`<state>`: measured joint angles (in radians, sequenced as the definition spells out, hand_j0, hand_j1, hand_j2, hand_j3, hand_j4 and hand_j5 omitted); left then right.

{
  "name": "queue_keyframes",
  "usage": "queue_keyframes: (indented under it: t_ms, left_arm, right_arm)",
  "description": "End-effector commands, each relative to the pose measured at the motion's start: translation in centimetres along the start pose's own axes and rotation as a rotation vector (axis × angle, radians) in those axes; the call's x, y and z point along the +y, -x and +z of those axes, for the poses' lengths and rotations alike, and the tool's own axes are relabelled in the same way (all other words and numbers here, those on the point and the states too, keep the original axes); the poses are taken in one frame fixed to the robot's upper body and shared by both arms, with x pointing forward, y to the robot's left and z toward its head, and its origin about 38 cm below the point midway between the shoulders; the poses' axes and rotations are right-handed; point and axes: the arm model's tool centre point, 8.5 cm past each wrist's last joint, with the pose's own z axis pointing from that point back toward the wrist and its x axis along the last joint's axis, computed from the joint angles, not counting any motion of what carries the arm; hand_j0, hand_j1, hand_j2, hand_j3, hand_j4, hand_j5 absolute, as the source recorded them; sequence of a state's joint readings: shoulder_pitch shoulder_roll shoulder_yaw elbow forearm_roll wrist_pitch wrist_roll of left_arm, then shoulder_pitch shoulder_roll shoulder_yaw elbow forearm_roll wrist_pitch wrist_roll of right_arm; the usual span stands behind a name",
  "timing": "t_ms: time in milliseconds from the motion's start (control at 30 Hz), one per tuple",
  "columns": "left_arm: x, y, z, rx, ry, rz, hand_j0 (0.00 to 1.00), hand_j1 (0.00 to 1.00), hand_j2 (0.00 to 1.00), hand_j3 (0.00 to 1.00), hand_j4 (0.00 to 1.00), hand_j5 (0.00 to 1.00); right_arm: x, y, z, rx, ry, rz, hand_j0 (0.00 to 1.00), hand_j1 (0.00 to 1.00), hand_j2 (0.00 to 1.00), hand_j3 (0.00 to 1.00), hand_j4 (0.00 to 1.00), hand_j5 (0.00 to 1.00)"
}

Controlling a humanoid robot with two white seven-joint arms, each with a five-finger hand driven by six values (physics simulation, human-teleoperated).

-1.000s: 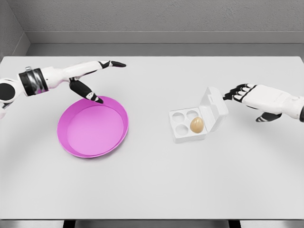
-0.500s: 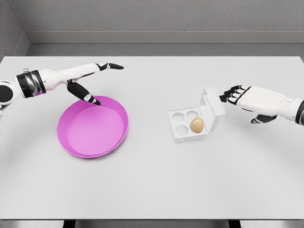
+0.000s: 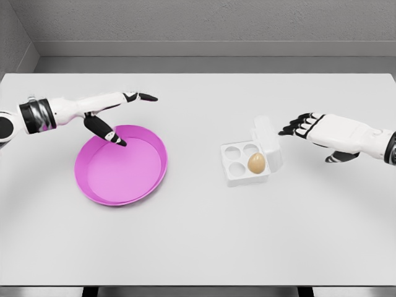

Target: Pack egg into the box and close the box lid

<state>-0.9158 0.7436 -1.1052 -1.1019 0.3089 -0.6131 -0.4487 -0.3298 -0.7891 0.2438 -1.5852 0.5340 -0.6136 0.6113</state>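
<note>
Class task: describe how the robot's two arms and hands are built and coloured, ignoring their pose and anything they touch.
Both arms have smooth white shells. The left arm carries a black band with a grey ring near the wrist and a black-centred round joint at the picture's edge. The left hand and right hand are white with black finger segments and tips. The right arm shows a dark band at the frame edge. No cables visible.

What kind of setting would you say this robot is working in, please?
Most likely a bare simulated test bench, not a real kitchen: a plain white table against grey walls, holding only a pink plate and a small white egg box with one egg.
</note>
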Motion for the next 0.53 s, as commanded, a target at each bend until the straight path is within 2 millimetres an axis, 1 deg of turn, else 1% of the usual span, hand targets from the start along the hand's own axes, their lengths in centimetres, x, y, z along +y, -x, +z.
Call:
queue_keyframes:
  t_ms: [0,167,200,233,333,467,500]
  left_arm:
    - [1.2,-0.4,0.5,-0.010,-0.014,-0.004,1.00,1.00,1.00,1.00,1.00,1.00]
    - [1.4,-0.3,0.6,-0.008,-0.013,-0.005,1.00,1.00,1.00,1.00,1.00,1.00]
    - [1.5,-0.3,0.9,-0.004,-0.016,-0.007,1.00,1.00,1.00,1.00,1.00,1.00]
    - [1.6,-0.2,1.2,0.002,-0.018,-0.007,1.00,1.00,1.00,1.00,1.00,1.00]
    - [1.6,-0.2,1.2,0.002,-0.018,-0.007,1.00,1.00,1.00,1.00,1.00,1.00]
    - [1.6,-0.1,1.4,0.006,-0.018,-0.007,1.00,1.00,1.00,1.00,1.00,1.00]
    - [1.6,-0.1,1.4,0.008,-0.019,-0.006,1.00,1.00,1.00,1.00,1.00,1.00]
  right_arm:
    - [-0.3,-0.3,-0.1,-0.007,0.009,0.002,1.00,1.00,1.00,1.00,1.00,1.00]
    - [-0.1,-0.5,-0.1,-0.012,0.007,0.001,1.00,1.00,1.00,1.00,1.00,1.00]
    - [-0.1,-0.6,-0.1,-0.016,0.009,0.003,1.00,1.00,1.00,1.00,1.00,1.00]
    - [0.2,-1.5,-0.3,-0.036,0.006,0.008,1.00,1.00,1.00,1.00,1.00,1.00]
    - [0.3,-1.6,-0.3,-0.036,0.004,0.006,1.00,1.00,1.00,1.00,1.00,1.00]
    - [0.2,-1.0,0.3,-0.018,0.000,0.006,1.00,1.00,1.00,1.00,1.00,1.00]
    - [0.1,-0.3,0.9,0.005,0.000,0.007,1.00,1.00,1.00,1.00,1.00,1.00]
